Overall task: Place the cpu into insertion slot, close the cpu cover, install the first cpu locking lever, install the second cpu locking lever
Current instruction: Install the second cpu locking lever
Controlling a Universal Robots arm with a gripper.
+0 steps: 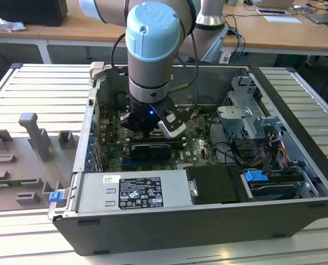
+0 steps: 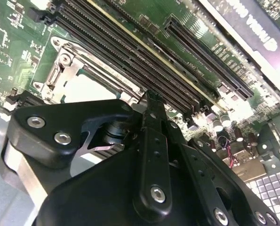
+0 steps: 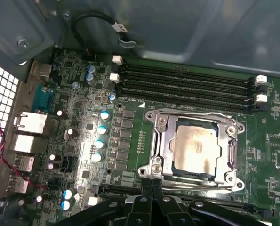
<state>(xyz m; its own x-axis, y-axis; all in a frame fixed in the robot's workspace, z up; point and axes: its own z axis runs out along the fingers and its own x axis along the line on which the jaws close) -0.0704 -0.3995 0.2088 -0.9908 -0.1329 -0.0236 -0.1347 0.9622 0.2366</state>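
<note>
While the cpu (image 3: pixel 193 148) sits in the insertion slot (image 3: pixel 151 141) under the closed cpu cover (image 3: pixel 230 151), the gripper (image 3: pixel 151 186) hovers beside it, jaws clenched and empty.

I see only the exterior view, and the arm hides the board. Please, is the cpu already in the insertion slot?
Observer: Yes. In the first wrist view the cpu lies flat in the insertion slot.
Operator: And the cpu cover?
Observer: The cpu cover lies down around the cpu, and the metal face shows through its window.
Operator: Where is the gripper?
Observer: The gripper is at the slot's edge. Its jaws are shut, and I see nothing between them.
</note>
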